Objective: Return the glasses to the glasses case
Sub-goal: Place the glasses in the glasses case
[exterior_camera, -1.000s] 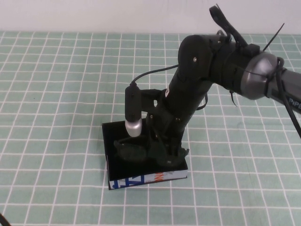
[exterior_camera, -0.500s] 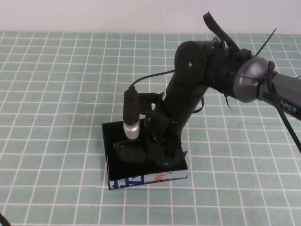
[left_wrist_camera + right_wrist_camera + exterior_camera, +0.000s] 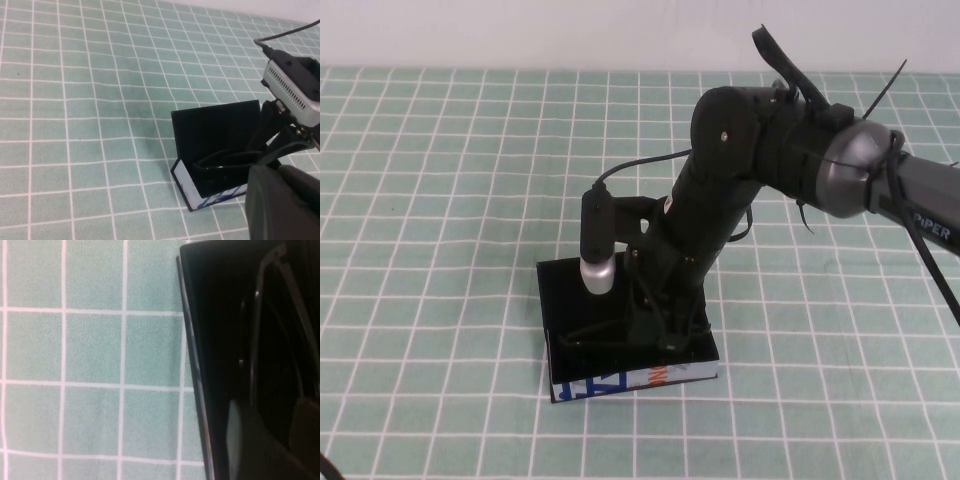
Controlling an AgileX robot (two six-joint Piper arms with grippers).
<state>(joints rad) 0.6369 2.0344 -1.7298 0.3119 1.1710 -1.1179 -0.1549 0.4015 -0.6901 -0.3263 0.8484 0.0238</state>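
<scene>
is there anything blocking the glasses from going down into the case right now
Nothing visible blocks them. The glasses case sits open with its lid up, and the glasses already lie inside it under the right tool. The left tool is out of view, nowhere near the case.

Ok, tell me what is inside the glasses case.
Inside the open glasses case lie the glasses; the right gripper reaching in covers much of them. The left gripper is out of view.
</scene>
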